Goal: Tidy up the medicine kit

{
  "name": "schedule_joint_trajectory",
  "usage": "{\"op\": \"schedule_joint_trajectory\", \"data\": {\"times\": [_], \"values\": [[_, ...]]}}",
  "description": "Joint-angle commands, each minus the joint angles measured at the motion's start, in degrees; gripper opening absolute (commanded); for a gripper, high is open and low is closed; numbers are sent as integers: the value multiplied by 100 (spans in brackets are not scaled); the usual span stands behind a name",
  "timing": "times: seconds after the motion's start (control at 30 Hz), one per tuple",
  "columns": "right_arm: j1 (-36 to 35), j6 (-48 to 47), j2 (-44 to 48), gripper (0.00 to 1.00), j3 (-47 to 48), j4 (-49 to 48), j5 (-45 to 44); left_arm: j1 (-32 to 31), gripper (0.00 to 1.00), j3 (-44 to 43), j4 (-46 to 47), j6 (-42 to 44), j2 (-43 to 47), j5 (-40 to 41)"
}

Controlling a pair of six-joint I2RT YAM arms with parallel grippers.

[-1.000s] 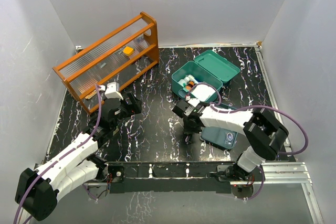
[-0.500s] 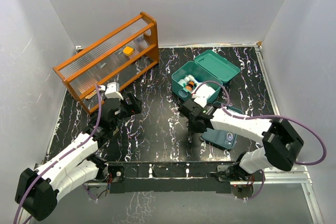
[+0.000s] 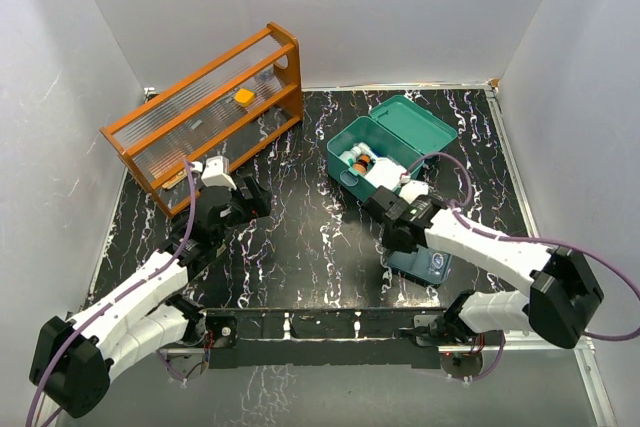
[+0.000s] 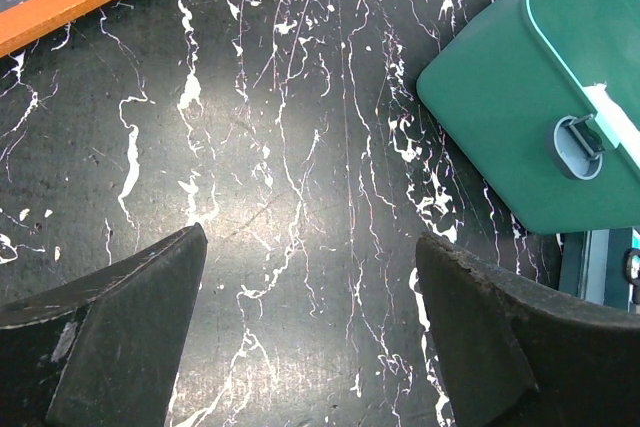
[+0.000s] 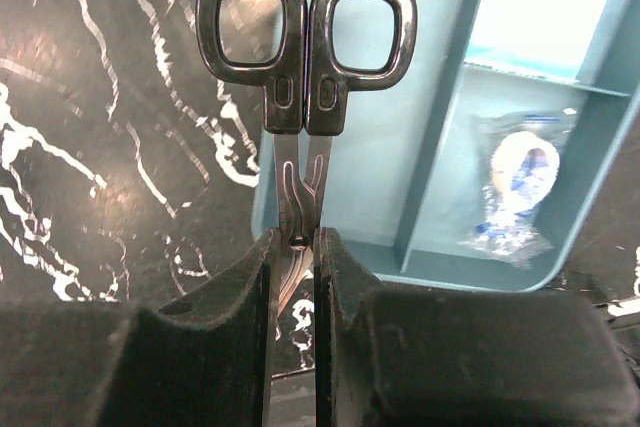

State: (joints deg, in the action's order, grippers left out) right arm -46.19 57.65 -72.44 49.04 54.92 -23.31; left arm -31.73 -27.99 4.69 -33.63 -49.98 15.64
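Your right gripper (image 5: 292,247) pinches scissors (image 5: 303,107) by blades, handles forward, so rings lead over edge of divided tray (image 5: 360,177), likely for laying in. Left gripper (image 4: 310,247) spread, empty, low over table (image 4: 250,147), out of way. Medicine kit (image 4: 500,117) open, just behind tray.

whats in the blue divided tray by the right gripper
One compartment of the divided tray holds a clear-wrapped white and blue packet. The scissors and right gripper hide its near left part.
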Motion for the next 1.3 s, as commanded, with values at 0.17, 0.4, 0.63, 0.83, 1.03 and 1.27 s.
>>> {"op": "schedule_joint_trajectory", "data": {"times": [0.17,0.4,0.63,0.83,1.03,1.27], "values": [[1501,-719,505,0,-253,-423,-54,-5,85,-225,116,2,-13,-89],[1854,-1196,229,0,-380,-905,275,-3,85,-173,132,-30,17,-80],[1866,-1559,-178,0,-385,-1170,347,-8,85,-166,142,-34,-21,-88],[1869,-1677,-277,0,-509,-1309,587,-9,85,-122,186,-53,4,-115],[1870,-1727,-367,0,-577,-1393,701,-9,85,-137,198,-50,-17,-116],[1870,-1720,-472,15,-539,-1375,732,-6,85,-142,183,-40,20,-82]]}}
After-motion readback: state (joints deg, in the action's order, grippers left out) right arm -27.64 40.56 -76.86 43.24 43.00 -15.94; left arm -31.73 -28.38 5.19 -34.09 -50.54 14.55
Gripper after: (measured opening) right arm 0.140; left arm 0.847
